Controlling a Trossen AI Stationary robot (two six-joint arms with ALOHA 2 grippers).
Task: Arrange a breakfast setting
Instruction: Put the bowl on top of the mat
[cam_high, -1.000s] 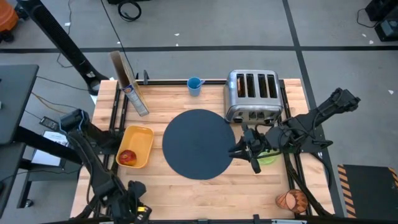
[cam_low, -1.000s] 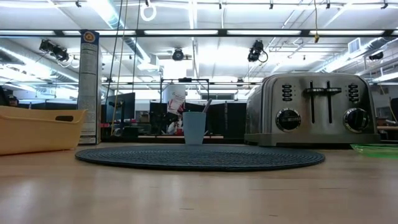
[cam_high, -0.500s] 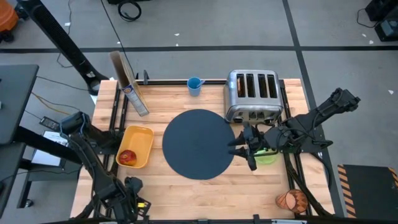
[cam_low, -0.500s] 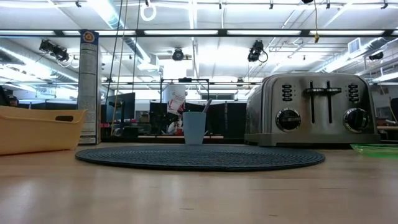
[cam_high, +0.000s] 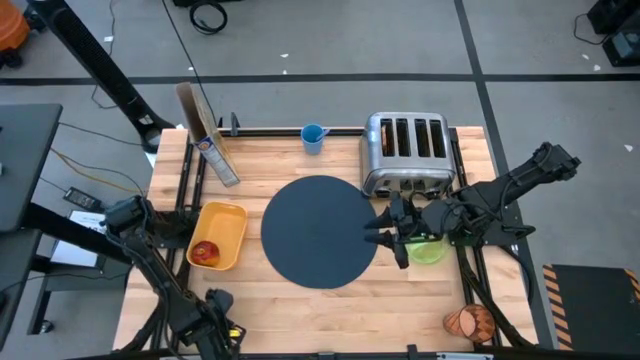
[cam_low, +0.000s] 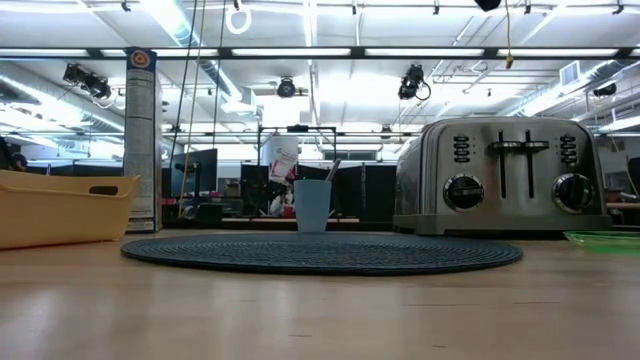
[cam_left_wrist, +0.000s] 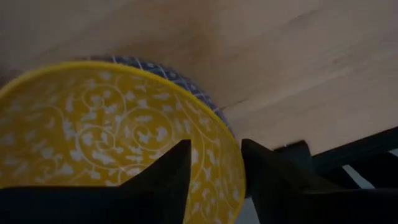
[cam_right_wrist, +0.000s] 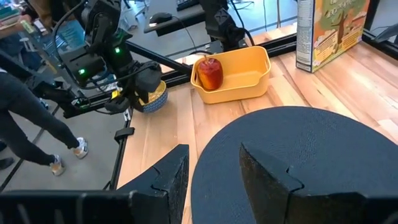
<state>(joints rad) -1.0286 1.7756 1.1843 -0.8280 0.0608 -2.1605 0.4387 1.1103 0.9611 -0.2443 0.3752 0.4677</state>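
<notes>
From above the mat (cam_high: 318, 231) you see it bare; the right gripper (cam_high: 392, 240) hangs at its toaster-side edge, fingers parted, holding nothing, beside the green plate (cam_high: 430, 252). Level with the mat, nothing sits on it. Your left gripper (cam_left_wrist: 211, 180) straddles the bowl (cam_left_wrist: 112, 130) rim, apart. Opposite wrist: apple (cam_right_wrist: 211, 72) binned beyond the mat. Everything remains.

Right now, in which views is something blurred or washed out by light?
Left wrist view: the yellow patterned bowl fills the picture, soft and too close for focus. Low view: ceiling lamps glare white; the near wooden table is blurred, while the toaster is sharp.
</notes>
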